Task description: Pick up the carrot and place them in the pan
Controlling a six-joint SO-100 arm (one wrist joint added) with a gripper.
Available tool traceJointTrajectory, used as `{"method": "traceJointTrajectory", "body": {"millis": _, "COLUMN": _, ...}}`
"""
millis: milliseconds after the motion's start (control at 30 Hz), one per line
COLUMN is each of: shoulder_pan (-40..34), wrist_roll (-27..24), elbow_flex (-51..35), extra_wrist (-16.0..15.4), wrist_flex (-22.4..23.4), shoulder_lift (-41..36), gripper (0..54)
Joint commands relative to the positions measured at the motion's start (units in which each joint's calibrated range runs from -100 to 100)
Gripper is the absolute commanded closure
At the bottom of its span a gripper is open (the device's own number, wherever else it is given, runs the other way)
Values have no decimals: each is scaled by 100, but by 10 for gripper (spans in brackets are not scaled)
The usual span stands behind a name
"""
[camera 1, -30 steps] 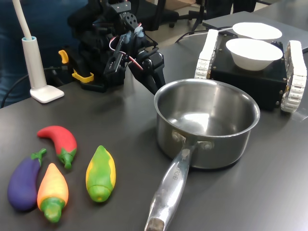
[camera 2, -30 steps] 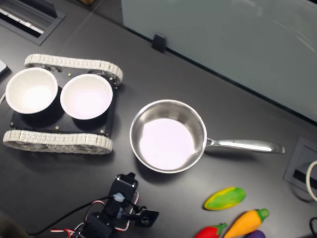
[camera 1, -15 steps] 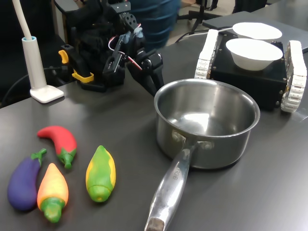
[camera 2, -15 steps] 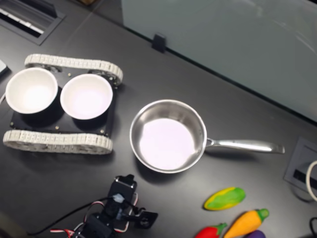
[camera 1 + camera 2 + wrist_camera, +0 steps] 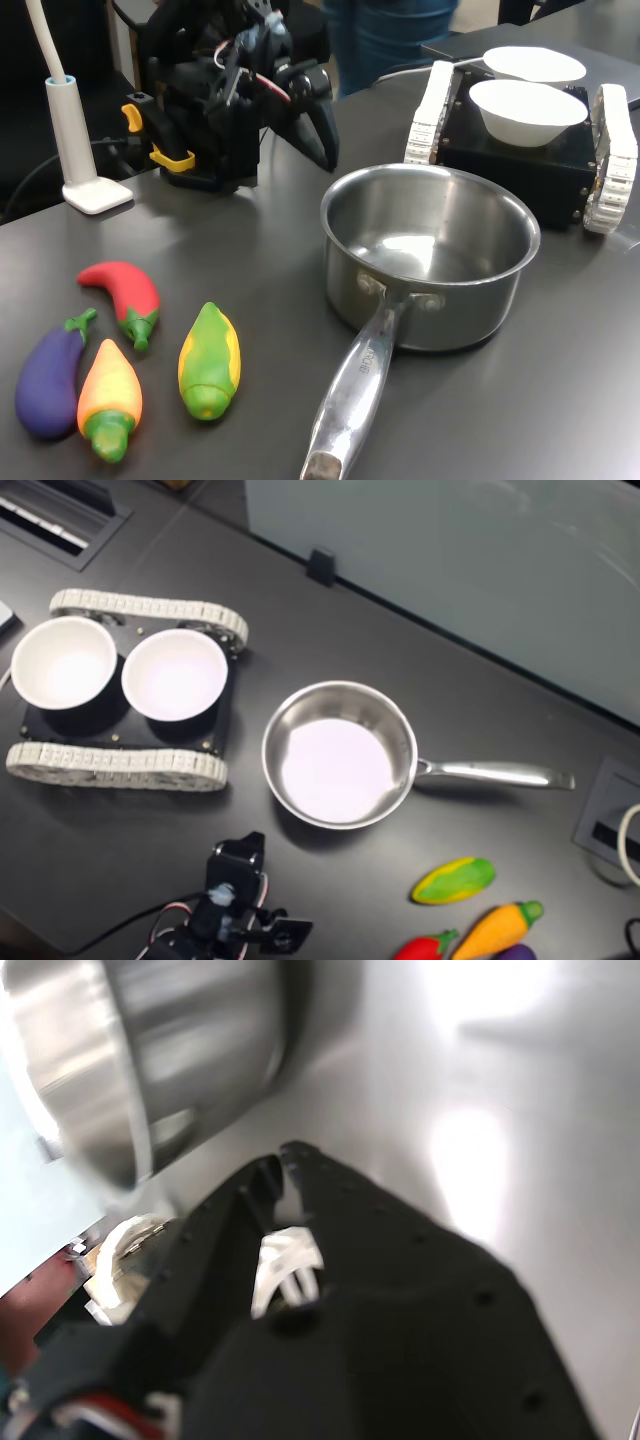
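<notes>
The carrot [image 5: 110, 392], orange fading to yellow with a green end, lies at the front of the first exterior view's left, among other toy vegetables; it also shows at the bottom edge of the second exterior view [image 5: 493, 929]. The steel pan [image 5: 432, 298] stands empty mid-table with its long handle pointing forward, and it shows in the second exterior view [image 5: 338, 765] and blurred in the wrist view [image 5: 170, 1050]. My gripper [image 5: 327, 160] hangs behind the pan's rim, far from the carrot. Its black jaws meet at the tips [image 5: 282, 1156] with nothing between them.
A red chili [image 5: 126, 290], a purple eggplant [image 5: 47, 382] and a yellow-green corn [image 5: 209, 360] lie around the carrot. Two white bowls [image 5: 526, 108] sit on a black tracked base behind the pan. A white lamp stand [image 5: 78, 140] is at the back left. A person in blue stands behind the table.
My arm has lifted and drawn back from the pan, towards the second exterior view's bottom edge. The person in blue behind the table has shifted. The toys and pan are unmoved.
</notes>
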Motion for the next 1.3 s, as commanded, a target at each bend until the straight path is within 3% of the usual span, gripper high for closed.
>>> {"method": "traceJointTrajectory", "body": {"millis": 0, "shoulder_pan": 120, "wrist_roll": 24, "elbow_flex": -981, "extra_wrist": 65, "wrist_flex": 75, "shoulder_lift": 524, "gripper": 533}}
{"method": "traceJointTrajectory", "body": {"millis": 333, "shoulder_pan": 108, "wrist_roll": 10, "elbow_flex": -2362, "extra_wrist": 56, "wrist_flex": 66, "shoulder_lift": 1781, "gripper": 533}}
{"method": "traceJointTrajectory", "body": {"millis": 500, "shoulder_pan": 51, "wrist_roll": 44, "elbow_flex": -2571, "extra_wrist": 56, "wrist_flex": 41, "shoulder_lift": 1806, "gripper": 533}}
{"method": "traceJointTrajectory", "body": {"millis": 633, "shoulder_pan": 39, "wrist_roll": 39, "elbow_flex": -3007, "extra_wrist": 56, "wrist_flex": 41, "shoulder_lift": 2371, "gripper": 533}}
{"method": "traceJointTrajectory", "body": {"millis": 1267, "shoulder_pan": 1828, "wrist_roll": 777, "elbow_flex": -6533, "extra_wrist": 14, "wrist_flex": 331, "shoulder_lift": 5475, "gripper": 533}}
